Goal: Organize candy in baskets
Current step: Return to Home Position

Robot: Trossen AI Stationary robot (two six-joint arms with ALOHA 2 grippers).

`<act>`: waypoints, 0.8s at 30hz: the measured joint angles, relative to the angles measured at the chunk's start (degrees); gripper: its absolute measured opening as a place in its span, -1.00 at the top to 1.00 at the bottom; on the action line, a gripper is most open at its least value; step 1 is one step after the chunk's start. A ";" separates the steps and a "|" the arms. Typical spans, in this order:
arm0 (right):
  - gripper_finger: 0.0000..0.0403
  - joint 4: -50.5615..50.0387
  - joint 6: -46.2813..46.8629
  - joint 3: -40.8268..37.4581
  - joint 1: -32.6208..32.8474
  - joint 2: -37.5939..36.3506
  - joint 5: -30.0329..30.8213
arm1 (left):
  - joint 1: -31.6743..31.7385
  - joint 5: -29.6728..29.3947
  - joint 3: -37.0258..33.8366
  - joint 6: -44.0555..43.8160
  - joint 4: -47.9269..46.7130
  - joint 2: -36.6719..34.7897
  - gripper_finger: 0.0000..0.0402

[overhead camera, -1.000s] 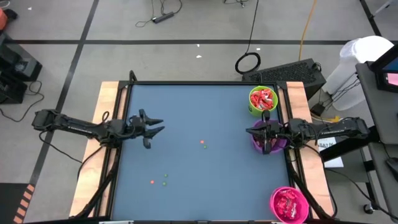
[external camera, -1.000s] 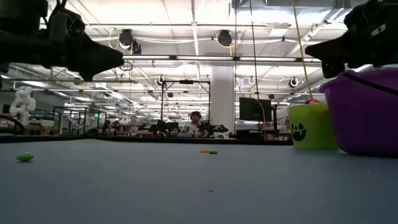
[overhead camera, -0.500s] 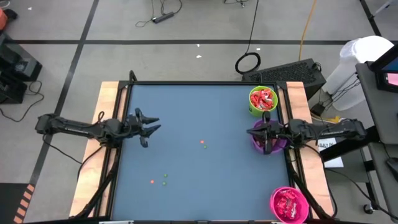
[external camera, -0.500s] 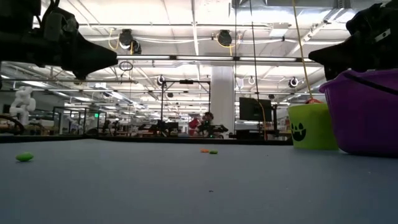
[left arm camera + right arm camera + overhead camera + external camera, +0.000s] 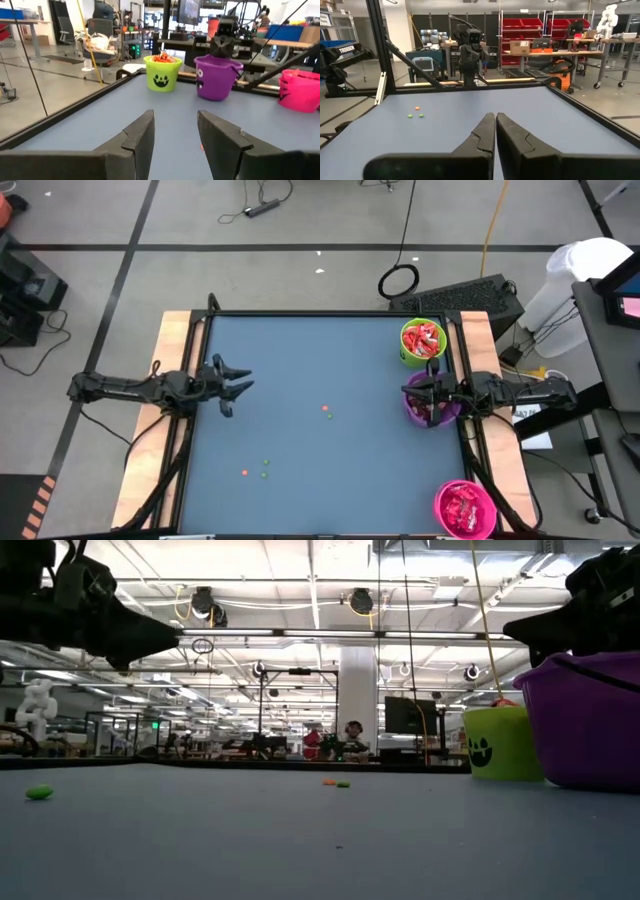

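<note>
while left gripper (image 5: 244,383) hovers jaws apart, right gripper (image 5: 408,392) overhangs purple basket (image 5: 414,411)

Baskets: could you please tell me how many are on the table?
3, all at the high view's right: the lime green basket topmost, the purple basket in the middle, the pink basket lowest. None looks hidden.

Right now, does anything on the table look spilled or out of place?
Only tiny loose dots on the table: two near the middle, three nearer the left gripper. The green basket, purple basket and pink basket stand upright, and wrapped candy shows only inside them.
</note>
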 joint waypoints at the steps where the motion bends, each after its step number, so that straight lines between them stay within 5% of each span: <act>1: 0.97 -0.01 0.05 0.00 0.00 0.01 -0.03 | 0.00 0.02 0.00 0.00 -1.56 -1.16 0.22; 7: 0.97 -0.16 0.94 0.00 0.00 0.25 -0.81 | 0.00 1.97 0.00 0.37 -5.40 -6.45 0.22; 16: 0.97 -0.84 1.55 0.00 0.02 0.82 -4.50 | 0.00 13.92 -0.02 -1.25 -7.25 -8.13 0.22; 24: 0.97 -0.74 4.72 0.00 0.02 1.59 -4.46 | 0.00 14.33 -0.02 -1.40 -7.07 -7.42 0.22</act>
